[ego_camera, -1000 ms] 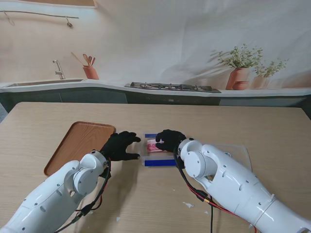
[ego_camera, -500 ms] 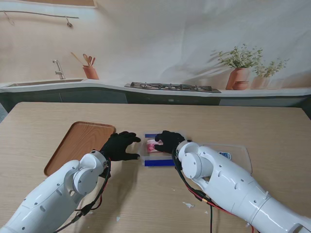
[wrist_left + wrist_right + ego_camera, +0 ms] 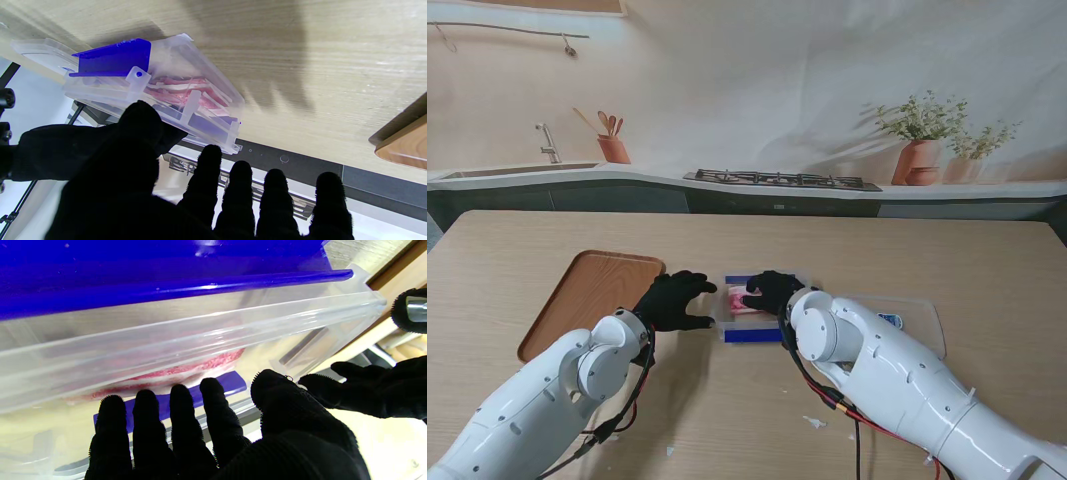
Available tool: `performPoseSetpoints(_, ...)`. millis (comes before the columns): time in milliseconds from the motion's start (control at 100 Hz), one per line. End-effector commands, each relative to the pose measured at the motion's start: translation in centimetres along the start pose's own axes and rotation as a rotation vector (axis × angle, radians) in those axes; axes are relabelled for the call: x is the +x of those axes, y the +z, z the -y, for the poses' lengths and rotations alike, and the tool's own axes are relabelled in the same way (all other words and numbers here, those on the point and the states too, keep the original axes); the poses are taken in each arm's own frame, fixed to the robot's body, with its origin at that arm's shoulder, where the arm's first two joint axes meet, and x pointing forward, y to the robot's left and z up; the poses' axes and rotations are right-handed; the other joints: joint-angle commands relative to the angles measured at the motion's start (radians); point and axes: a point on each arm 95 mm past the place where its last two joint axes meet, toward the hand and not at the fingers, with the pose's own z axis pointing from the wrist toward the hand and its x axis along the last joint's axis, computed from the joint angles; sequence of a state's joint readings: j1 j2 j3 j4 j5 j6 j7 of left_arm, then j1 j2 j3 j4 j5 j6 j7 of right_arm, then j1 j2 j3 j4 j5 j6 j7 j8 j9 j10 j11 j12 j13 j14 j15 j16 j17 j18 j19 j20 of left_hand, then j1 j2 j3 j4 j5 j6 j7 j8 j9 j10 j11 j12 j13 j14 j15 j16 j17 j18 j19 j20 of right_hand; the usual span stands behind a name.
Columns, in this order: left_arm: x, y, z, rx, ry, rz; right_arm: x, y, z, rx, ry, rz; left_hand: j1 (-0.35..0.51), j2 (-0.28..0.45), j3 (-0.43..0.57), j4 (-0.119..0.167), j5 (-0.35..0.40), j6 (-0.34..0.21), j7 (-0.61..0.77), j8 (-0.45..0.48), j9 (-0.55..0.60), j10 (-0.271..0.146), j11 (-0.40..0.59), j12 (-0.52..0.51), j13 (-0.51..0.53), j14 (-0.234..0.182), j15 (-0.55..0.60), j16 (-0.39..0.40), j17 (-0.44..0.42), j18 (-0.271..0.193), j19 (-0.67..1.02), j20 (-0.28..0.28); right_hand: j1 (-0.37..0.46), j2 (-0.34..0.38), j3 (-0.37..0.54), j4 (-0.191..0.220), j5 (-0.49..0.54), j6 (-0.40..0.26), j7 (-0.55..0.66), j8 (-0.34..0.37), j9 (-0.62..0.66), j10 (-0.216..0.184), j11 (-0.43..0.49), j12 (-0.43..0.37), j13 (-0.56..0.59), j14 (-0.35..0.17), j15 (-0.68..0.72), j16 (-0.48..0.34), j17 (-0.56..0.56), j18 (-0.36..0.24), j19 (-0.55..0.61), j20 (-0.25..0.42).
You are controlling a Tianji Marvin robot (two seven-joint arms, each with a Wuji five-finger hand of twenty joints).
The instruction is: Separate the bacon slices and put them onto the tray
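The bacon slices (image 3: 186, 91) lie in the clear box (image 3: 753, 312) beside the tray (image 3: 587, 295). Right hand (image 3: 772, 291) reaches in, fingers spread, gripping nothing; left hand (image 3: 672, 300), open, hovers beside the box. Next: pinch one slice.

You see the wooden table (image 3: 987, 260) carrying a wooden tray (image 3: 587, 290) and a clear container (image 3: 752, 333) holding bacon (image 3: 745, 299), the container just beside the left hand (image 3: 672, 300).
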State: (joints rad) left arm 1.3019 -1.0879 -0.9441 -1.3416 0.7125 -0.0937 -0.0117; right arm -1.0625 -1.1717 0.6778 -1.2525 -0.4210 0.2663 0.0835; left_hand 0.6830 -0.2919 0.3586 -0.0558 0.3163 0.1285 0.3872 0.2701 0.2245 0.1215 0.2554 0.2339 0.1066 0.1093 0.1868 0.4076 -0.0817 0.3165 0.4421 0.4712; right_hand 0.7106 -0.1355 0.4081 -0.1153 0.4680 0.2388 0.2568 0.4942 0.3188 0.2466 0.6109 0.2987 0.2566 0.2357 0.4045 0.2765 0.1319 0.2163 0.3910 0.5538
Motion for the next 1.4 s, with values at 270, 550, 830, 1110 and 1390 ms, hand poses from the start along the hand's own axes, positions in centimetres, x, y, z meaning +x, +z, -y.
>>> performPoseSetpoints(270, 0.1, 0.1, -0.3, -0.017, -0.003, 0.003, 0.7, -1.3, 1.5, 0.115, 0.045, -0.015, -0.029, -0.001, 0.000, 0.032, -0.030, -0.010, 0.013, -0.002, -0.024, -0.043, -0.009, -0.012, -0.035, -0.022, -0.016, -0.008, -0.007, -0.025, -0.044, 0.021, 0.006, 0.050, -0.043, 0.048, 0.037, 0.022, 0.015, -0.011, 0.051, 0.025, -0.013, 0.004, 0.075, 0.029, 0.060, 0.029, 0.020, 0.023, 0.033, 0.038)
performPoseSetpoints(550, -0.1, 0.1, -0.2, -0.014, -0.003, 0.008, 1.2, -1.9, 0.2, 0.061, -0.016, -0.077, -0.027, 0.001, -0.003, 0.033, -0.030, -0.010, 0.012, -0.002, -0.025, -0.042, -0.010, -0.013, -0.036, -0.020, -0.017, -0.008, -0.009, -0.024, -0.051, 0.023, 0.016, 0.045, -0.052, 0.051, 0.053, 0.004, 0.024, -0.005, 0.067, 0.010, -0.007, 0.011, 0.088, 0.023, 0.070, 0.035, 0.031, 0.020, 0.039, 0.047)
performPoseSetpoints(830, -0.1, 0.2, -0.3, -0.014, -0.003, 0.007, 0.7, -0.8, -0.3, 0.036, -0.081, -0.088, -0.027, 0.003, -0.006, 0.033, -0.030, -0.011, 0.012, -0.002, -0.025, -0.042, -0.010, -0.013, -0.035, -0.020, -0.017, -0.008, -0.008, -0.023, -0.054, 0.029, 0.009, 0.043, -0.050, 0.051, 0.034, -0.018, 0.021, -0.003, 0.036, -0.022, -0.005, 0.015, 0.052, -0.014, 0.048, 0.027, 0.000, -0.007, 0.016, 0.040)
performPoseSetpoints(1110, -0.2, 0.2, -0.3, -0.017, -0.001, 0.005, 0.5, 0.4, 0.7, 0.085, -0.059, -0.068, -0.027, 0.004, -0.007, 0.033, -0.030, -0.011, 0.012, -0.002, -0.025, -0.044, -0.010, -0.013, -0.035, -0.022, -0.017, -0.008, -0.008, -0.024, -0.058, 0.032, 0.003, 0.044, -0.057, 0.050, 0.020, -0.031, 0.022, 0.000, 0.011, -0.037, -0.009, 0.013, 0.026, -0.042, 0.007, 0.007, -0.041, -0.034, -0.025, 0.017)
performPoseSetpoints(1390, -0.2, 0.2, -0.3, -0.013, -0.005, 0.006, 1.0, 0.1, 1.3, 0.144, -0.024, -0.110, -0.026, 0.005, -0.008, 0.034, -0.029, -0.011, 0.013, -0.001, -0.025, -0.043, -0.011, -0.013, -0.035, -0.022, -0.017, -0.008, -0.008, -0.024, -0.061, 0.034, -0.006, 0.048, -0.061, 0.053, 0.062, -0.014, 0.039, -0.001, 0.139, 0.022, 0.015, 0.022, 0.159, 0.044, 0.112, 0.055, 0.016, 0.039, 0.014, 0.039)
